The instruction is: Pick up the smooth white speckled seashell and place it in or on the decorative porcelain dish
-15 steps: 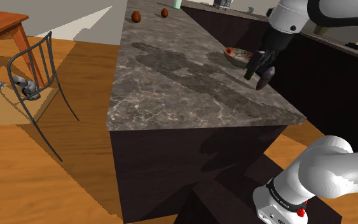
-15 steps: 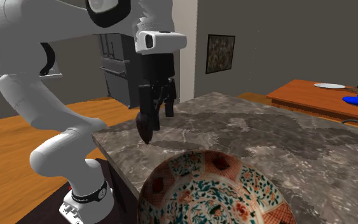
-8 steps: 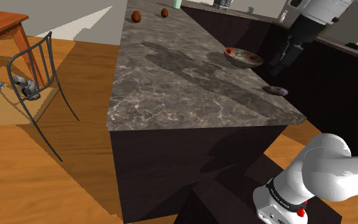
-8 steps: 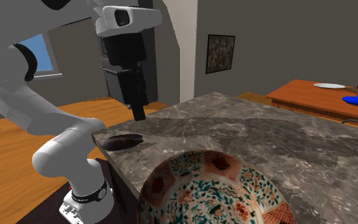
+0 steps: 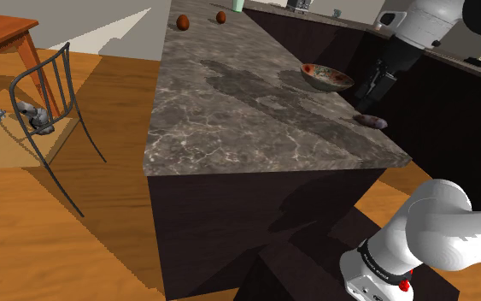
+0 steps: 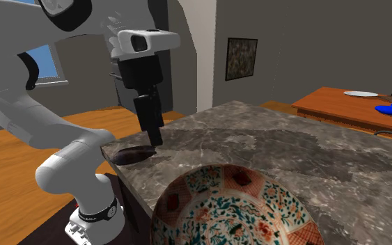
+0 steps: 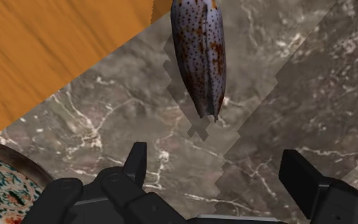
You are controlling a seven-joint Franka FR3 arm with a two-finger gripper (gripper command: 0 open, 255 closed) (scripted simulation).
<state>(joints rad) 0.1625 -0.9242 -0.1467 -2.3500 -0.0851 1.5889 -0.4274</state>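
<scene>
Purplish seashell (image 7: 199, 51), wrist view adds brown speckles; hand (image 7: 215, 156) spread

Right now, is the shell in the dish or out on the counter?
Out. The speckled shell lies flat on the counter, apart from the patterned dish, with the open fingers above it, not touching.

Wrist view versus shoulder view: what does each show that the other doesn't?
Wrist view, not shoulder: the seashell's brown speckles and the gripper's open fingers. Shoulder view, not wrist: a dark chair, the arm's base, two brown items at the counter's far end. Both: the seashell lying on the marble counter, the patterned dish and wood floor.
</scene>
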